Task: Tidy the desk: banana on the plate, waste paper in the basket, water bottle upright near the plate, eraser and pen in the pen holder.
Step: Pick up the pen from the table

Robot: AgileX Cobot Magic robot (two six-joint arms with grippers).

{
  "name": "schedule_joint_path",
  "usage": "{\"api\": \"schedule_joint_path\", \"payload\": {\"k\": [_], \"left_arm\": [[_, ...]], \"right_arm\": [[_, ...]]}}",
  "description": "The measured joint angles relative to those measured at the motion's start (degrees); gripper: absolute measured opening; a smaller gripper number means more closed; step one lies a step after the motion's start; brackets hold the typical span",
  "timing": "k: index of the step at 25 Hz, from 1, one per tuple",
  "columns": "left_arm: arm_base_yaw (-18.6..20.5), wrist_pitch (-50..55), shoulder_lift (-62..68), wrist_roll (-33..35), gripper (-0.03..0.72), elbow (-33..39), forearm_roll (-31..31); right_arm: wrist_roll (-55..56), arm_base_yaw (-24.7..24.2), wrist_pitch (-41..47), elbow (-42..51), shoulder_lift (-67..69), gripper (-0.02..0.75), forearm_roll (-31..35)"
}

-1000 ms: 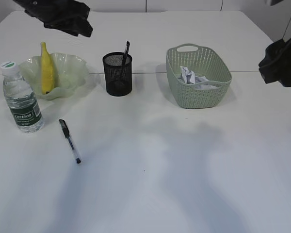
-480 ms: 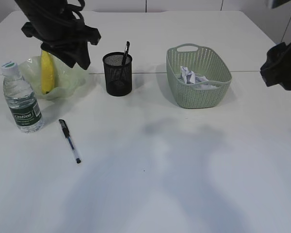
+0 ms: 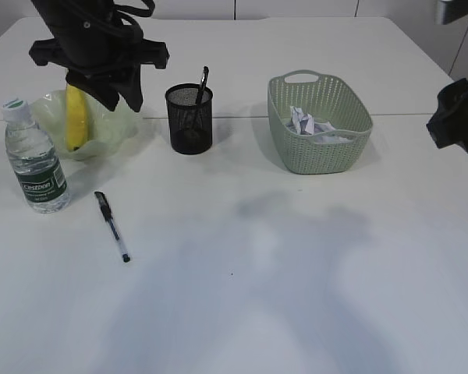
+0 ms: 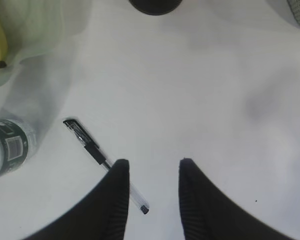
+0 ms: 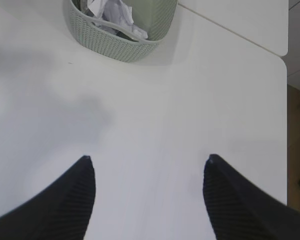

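Note:
A clear pen with a black cap (image 3: 111, 227) lies on the white table in front of the water bottle (image 3: 35, 158), which stands upright. The banana (image 3: 76, 117) lies on the pale green plate (image 3: 117, 123). The black mesh pen holder (image 3: 189, 118) holds one pen. Crumpled paper (image 3: 303, 121) lies in the green basket (image 3: 320, 125). My left gripper (image 4: 152, 165) is open and empty, high above the table, with the loose pen (image 4: 102, 161) under its left finger. My right gripper (image 5: 149, 162) is open wide and empty, over bare table right of the basket (image 5: 121, 40). No eraser shows.
The left arm (image 3: 97, 48) hangs over the plate and hides part of it. The right arm (image 3: 460, 117) is at the right edge of the exterior view. The table's right edge (image 5: 285, 125) and the floor show in the right wrist view.
The left arm has swung down and forward from the far left corner to above the plate. The right arm has drawn slightly to the right. The objects have not moved.

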Motion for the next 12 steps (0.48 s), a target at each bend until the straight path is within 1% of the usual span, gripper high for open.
{"api": "schedule_joint_path", "payload": {"k": [2, 4, 7, 12], "left_arm": [[0.0, -0.23, -0.13, -0.75, 0.238, 1.26, 0.12], [0.0, -1.25, -0.23, -2.56, 0.238, 4.19, 0.2], [0.0, -4.32, -0.23, -7.42, 0.238, 10.04, 0.2], [-0.75, -9.86, -0.23, -15.34, 0.238, 14.31, -0.29]], "right_arm": [[0.0, 0.0, 0.03, 0.0, 0.0, 0.502, 0.0], [0.0, 0.0, 0.03, 0.0, 0.0, 0.502, 0.0], [0.0, 0.0, 0.13, 0.0, 0.0, 0.502, 0.0], [0.0, 0.0, 0.13, 0.0, 0.0, 0.501, 0.38]]}}
